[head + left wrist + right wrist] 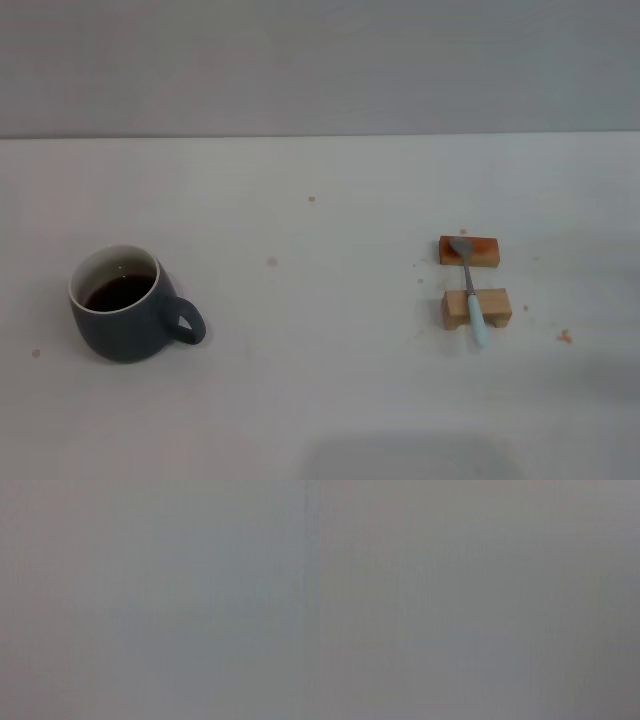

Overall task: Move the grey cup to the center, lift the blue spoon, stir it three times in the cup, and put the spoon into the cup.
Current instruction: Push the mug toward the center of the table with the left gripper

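Neither the left gripper nor the right gripper appears in any view; both wrist views show only blank grey, so whether either holds anything cannot be told; the left is shut, the right slightly open. The blue spoon (pixel 470 288) lies across 2 small wooden blocks (pixel 470 251), (pixel 477 308) on the robot's right, its bowl on the farther block; raised this way, its handle probably offers clearance for a pinch. The grey cup (pixel 127 318), holding dark liquid, stands well apart on the left of the white table (pixel 330 360), handle toward the center. No writing or brand is visible.

Neither arm nor hand shows in any view; both wrist views are blank grey.
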Action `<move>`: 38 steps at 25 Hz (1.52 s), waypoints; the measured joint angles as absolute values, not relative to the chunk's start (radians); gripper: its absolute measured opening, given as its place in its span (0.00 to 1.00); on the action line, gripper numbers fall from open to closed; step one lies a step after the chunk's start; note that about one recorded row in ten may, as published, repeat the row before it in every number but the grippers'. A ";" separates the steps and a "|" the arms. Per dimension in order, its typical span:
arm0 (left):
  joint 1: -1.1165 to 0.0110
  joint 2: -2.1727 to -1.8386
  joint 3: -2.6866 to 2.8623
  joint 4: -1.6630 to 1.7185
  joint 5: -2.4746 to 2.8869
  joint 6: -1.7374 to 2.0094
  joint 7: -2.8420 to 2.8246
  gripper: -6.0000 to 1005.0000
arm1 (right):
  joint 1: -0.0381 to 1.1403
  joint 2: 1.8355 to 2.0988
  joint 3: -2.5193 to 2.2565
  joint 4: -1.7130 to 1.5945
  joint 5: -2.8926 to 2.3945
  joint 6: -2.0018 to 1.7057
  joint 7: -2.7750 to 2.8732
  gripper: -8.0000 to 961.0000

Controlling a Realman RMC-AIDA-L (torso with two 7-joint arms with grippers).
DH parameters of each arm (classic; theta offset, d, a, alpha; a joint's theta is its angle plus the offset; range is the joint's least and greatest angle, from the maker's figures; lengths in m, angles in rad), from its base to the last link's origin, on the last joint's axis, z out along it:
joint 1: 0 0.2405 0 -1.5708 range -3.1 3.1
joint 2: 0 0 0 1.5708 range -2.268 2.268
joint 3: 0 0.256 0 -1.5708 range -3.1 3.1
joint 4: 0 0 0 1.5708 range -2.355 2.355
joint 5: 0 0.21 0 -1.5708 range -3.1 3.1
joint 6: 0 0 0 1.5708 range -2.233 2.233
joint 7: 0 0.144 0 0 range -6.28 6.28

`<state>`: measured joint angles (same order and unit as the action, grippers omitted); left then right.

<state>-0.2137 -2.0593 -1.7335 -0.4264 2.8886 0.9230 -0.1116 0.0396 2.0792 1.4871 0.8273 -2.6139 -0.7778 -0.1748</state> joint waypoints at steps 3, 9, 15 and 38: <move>-0.204 -2.059 -1.714 -0.427 2.887 0.918 -0.114 0.04 | 0.031 2.079 1.471 0.834 -2.615 -0.778 -0.175 0.16; -0.194 -2.067 -1.705 -0.422 2.884 0.922 -0.115 0.15 | 0.014 2.078 1.473 0.840 -2.617 -0.796 -0.181 0.16; -0.189 -2.065 -1.682 -0.415 2.884 0.938 -0.117 0.45 | 0.002 2.081 1.468 0.829 -2.619 -0.838 -0.198 0.20; -0.144 -2.064 -1.646 -0.429 2.885 0.943 -0.144 0.76 | -0.105 2.081 1.262 0.844 -2.487 -0.988 -0.243 0.79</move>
